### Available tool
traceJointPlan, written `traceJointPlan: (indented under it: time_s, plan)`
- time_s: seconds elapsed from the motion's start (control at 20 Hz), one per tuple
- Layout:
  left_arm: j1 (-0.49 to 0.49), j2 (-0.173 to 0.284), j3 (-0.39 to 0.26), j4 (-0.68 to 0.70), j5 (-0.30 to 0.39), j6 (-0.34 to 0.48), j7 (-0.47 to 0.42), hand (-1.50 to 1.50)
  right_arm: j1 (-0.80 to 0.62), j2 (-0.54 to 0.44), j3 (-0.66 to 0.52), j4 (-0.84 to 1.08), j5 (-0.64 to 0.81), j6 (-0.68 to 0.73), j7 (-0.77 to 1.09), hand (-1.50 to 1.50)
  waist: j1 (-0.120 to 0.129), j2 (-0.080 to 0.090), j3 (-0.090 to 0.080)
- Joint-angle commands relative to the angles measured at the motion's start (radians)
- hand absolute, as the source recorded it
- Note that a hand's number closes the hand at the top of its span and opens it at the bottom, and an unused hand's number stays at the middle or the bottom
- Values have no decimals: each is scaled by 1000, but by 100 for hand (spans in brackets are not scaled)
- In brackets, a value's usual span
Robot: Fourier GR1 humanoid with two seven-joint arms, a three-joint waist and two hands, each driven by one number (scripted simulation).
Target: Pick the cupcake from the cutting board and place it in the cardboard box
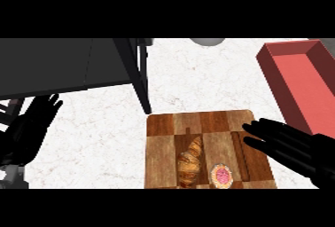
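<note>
The left hand (31, 126) is resting open at the left edge, fingers straight and pointing far, above the white marble surface (98, 133). On the wooden cutting board (196, 124) a croissant (190, 162) is lying just left of the cupcake (222, 176), near its near edge. The right hand (288, 144) is hovering open over the board's right side. A red box (307, 84) is sitting far right.

Cupcake (222, 176) right of croissant (190, 160), both on cutting board (196, 122); box (302, 82) far right.
</note>
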Motion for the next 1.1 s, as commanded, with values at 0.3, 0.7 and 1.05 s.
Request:
traceJointPlan:
  time_s: [0.3, 0.7, 1.05]
  plan:
    - [-25, -59, -23, -2, -67, 23, 17, 0, -105, 112, 197, -20, 23, 183, 401, -150, 10, 5, 2]
    - [-35, -48, 68, 43, -50, -78, 15, 0, -139, 219, 192, 15, 47, 316, 521, -150, 6, 4, 3]
    - [-13, -96, 94, -15, -79, -69, 75, 0, -92, 255, 126, 80, 178, 359, 335, -150, 5, 4, 3]
